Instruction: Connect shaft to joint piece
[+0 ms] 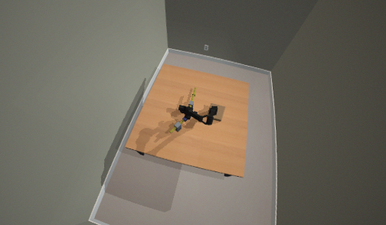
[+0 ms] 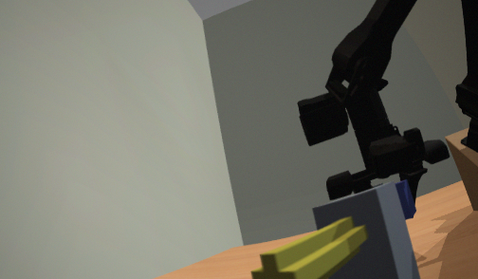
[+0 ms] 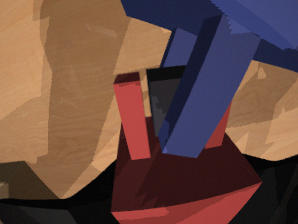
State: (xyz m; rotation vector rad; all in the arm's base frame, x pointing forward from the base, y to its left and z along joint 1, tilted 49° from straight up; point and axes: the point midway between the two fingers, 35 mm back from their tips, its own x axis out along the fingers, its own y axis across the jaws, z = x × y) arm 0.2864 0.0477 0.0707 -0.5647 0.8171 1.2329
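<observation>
The red joint piece (image 3: pixel 190 200) has prongs beside a dark centre piece (image 3: pixel 166 97) and the prongs of the blue yoke (image 3: pixel 212 90) (image 2: pixel 406 200). My gripper (image 3: pixel 162 147) is shut on the red joint piece, with dark fingers at both lower sides of the wrist view. The yoke is on the side of a grey block (image 1: pixel 178 126) (image 2: pixel 348 212), through which a yellow shaft (image 1: pixel 171 131) (image 2: pixel 327 251) passes. The other yellow shaft (image 1: pixel 194 90) runs through another grey block (image 1: pixel 191 103) at an angle to the first. The red piece's opening is in view.
The black arm (image 1: pixel 197 117) (image 2: pixel 370 46) reaches over the joint from its base (image 1: pixel 214 109), which stands to the right on the wooden table (image 1: pixel 226 144). The two blocks stand on either side of the gripper. Shadows of the arm lie on the table.
</observation>
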